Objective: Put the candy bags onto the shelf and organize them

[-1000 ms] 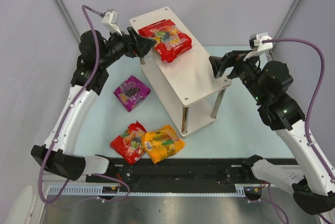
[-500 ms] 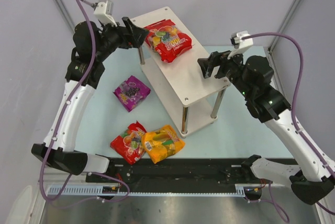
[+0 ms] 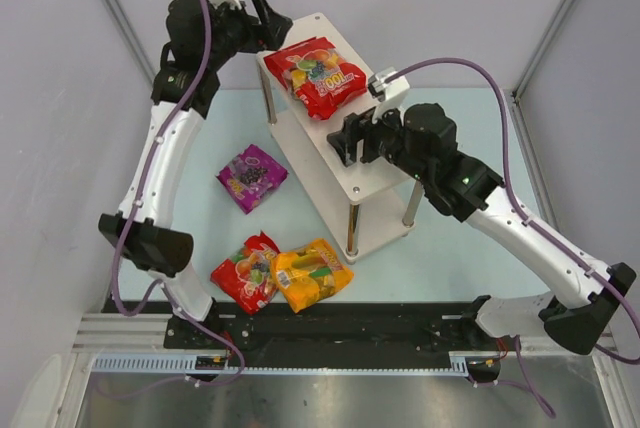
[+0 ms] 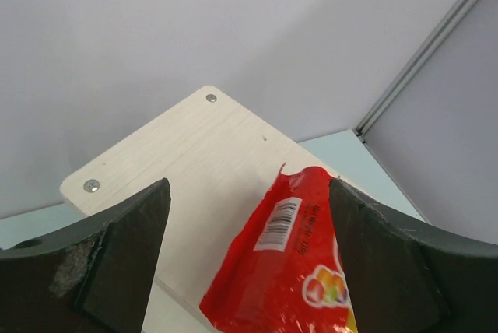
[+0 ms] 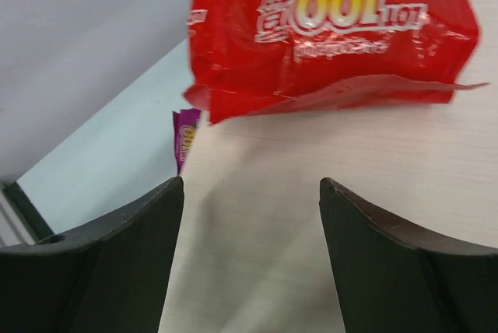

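At the far left we saw the left gripper (image 3: 274,26) raised beside the back corner of the shelf (image 3: 306,30). Its fingers were spread wide with nothing between them. In its wrist view, the top board and the barcode end of the shelved red bag (image 3: 315,75) lay beyond the fingertips. That bag rested on the top board, toward its far end. Lower down on the table (image 3: 450,238), the purple bag (image 3: 252,177) lay left of the shelf and apart from it. Nearer the arm bases, the loose red bag (image 3: 243,273) and the orange-yellow bag (image 3: 314,275) lay side by side, touching. Further right, the right gripper (image 3: 341,140) hovered over the middle of the top board, its jaws parted and empty, short of the shelved red bag.
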`<state>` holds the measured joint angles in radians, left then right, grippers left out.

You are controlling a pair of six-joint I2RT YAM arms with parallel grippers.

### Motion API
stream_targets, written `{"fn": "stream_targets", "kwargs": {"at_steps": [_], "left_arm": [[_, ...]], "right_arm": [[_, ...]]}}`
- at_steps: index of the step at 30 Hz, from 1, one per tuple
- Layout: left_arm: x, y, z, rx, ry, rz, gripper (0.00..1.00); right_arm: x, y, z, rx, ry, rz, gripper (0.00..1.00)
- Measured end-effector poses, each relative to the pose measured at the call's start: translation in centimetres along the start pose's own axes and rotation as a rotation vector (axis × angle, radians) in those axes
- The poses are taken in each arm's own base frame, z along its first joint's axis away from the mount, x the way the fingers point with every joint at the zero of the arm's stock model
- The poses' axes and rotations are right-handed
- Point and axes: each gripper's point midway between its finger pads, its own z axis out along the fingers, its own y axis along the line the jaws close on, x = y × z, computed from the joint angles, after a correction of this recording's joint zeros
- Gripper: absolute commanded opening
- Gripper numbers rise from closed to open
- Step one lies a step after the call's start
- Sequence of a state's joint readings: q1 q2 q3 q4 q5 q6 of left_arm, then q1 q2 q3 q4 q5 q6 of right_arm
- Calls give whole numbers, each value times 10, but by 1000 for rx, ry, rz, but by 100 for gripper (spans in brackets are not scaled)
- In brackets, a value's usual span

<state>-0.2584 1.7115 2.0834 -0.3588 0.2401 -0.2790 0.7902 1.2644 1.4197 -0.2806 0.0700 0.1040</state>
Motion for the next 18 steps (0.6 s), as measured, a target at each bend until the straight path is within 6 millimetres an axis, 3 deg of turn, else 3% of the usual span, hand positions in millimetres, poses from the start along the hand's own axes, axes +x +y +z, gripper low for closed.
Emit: {"fn": "stream_targets", "kwargs": {"at_steps": [4,10,14,18], "left_arm": [[21,11,22,-9,44,-8,85],[52,19,39,1,115,-28,82],[59,17,39,16,134,-33,82],[77,20,29,6,165,-42,81]], "right_arm": [[-5,27,4,-54,-10,-10,75],[-1,51,19,-84,2,-22,77],[2,53,37,-39,13,-45,79],[8,40,49,50,28,-67,81]]}}
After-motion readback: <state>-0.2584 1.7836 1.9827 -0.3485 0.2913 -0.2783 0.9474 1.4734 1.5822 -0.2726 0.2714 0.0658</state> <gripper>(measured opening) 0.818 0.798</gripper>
